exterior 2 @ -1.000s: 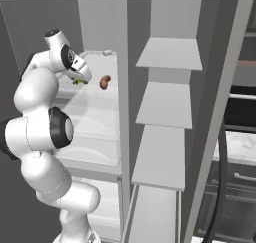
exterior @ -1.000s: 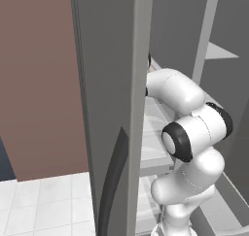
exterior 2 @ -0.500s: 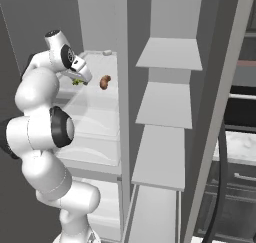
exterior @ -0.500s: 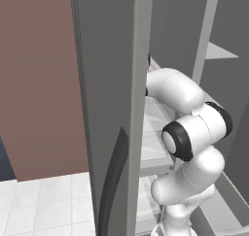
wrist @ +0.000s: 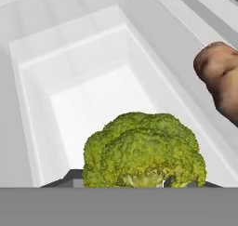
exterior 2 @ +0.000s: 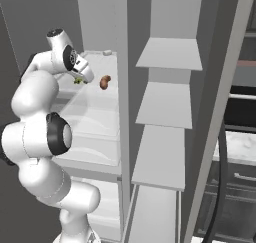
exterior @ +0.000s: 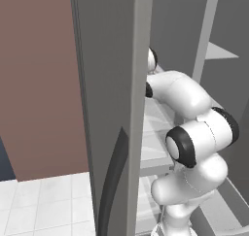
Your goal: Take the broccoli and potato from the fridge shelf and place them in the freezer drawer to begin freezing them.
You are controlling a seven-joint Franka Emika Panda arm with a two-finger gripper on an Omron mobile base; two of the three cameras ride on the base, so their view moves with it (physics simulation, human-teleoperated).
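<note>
Here the fingers' grip cannot be told behind the broccoli point(wrist: 144, 150), potato point(wrist: 220, 79) just beside on the fridge shelf point(exterior 2: 95, 104).

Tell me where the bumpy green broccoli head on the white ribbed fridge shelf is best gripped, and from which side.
Probably across the green broccoli head at its rounded crown, from the open front of the white ribbed fridge shelf. The hand view looks straight at it, with dark fingertips on both sides. The reddish-brown potato lies apart on one side.

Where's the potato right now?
In the right base view, the potato lies on the fridge shelf, just right of the broccoli at the claw.
</note>
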